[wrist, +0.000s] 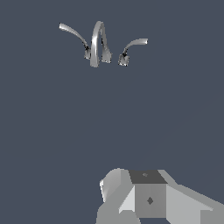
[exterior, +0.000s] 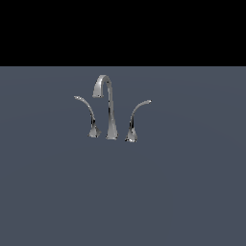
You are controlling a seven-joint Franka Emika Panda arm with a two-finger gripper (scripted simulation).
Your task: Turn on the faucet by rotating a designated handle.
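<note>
The chrome faucet stands on a flat grey surface, with its gooseneck spout point(exterior: 109, 108) in the middle. The designated handle point(exterior: 136, 117) is the lever on the exterior view's right, with a bright flared base and a thin tip curving right. The other lever point(exterior: 88, 113) arcs left. In the wrist view the spout point(wrist: 98, 43), the designated handle point(wrist: 131, 47) and the other lever point(wrist: 74, 36) look small and far off. Only grey blocky parts of my gripper point(wrist: 131, 197) show at the picture's edge, well apart from the faucet. Its fingertips are hidden. It does not show in the exterior view.
The grey surface point(exterior: 123, 192) spreads around the faucet on all sides, with a black background behind its far edge. No other objects are in view.
</note>
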